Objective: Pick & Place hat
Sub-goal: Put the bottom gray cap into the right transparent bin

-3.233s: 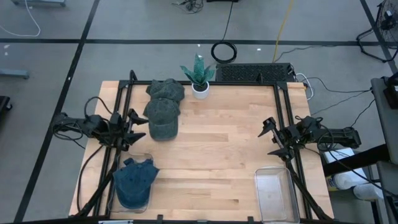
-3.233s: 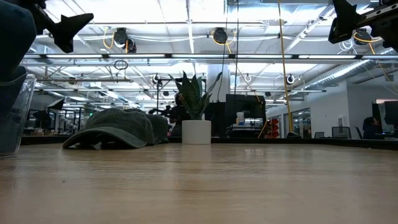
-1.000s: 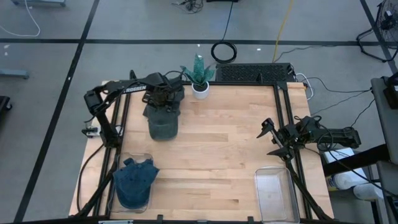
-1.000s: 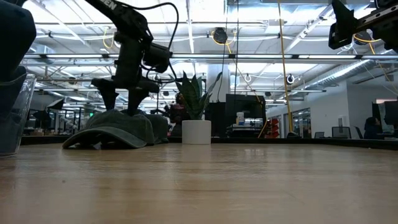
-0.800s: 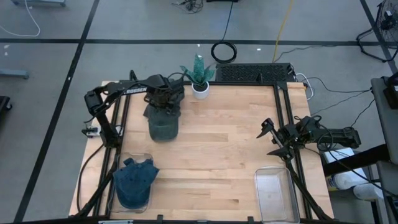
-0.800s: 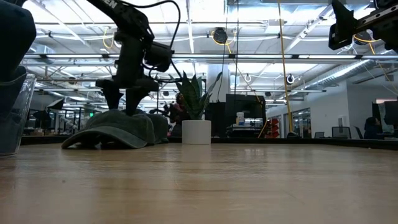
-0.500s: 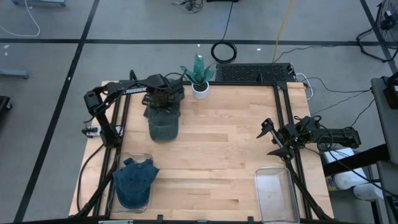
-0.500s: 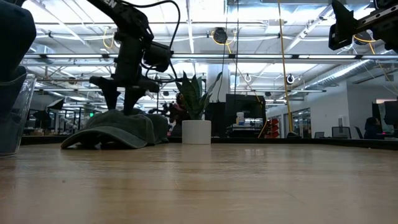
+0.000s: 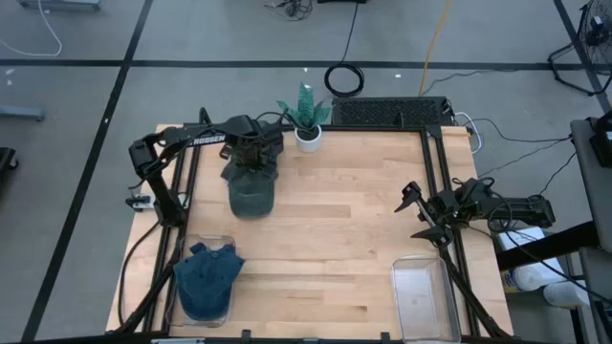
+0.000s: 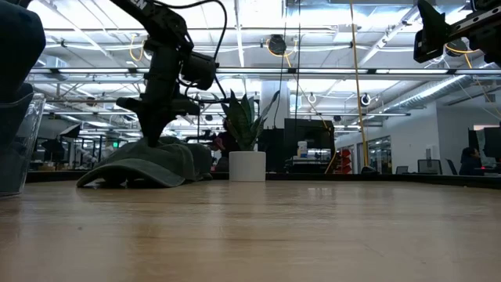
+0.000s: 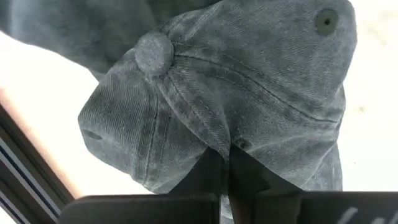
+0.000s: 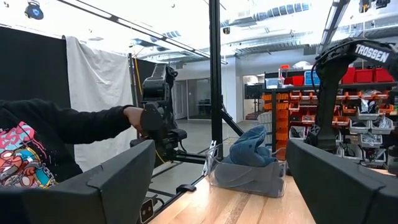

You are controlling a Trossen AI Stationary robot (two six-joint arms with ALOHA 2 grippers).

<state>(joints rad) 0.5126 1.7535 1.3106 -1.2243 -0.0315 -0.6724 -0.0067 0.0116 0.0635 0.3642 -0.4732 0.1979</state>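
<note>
Pinching a thin fold of the hat point(image 9: 251, 186), at eleven o'clock on the table point(image 9: 344, 220), your left gripper point(image 9: 251, 159) is clamped on fabric. Lift slowly: the fold may slip, or drag the second hat point(image 9: 256, 137) touching it. Your right gripper point(image 9: 419, 212) waits at three o'clock, fingers apart.

rear hat point(image 9: 256, 139): mostly hidden under the left arm, upper left
clear bin point(image 9: 424, 298): cut off by the bottom edge
</note>
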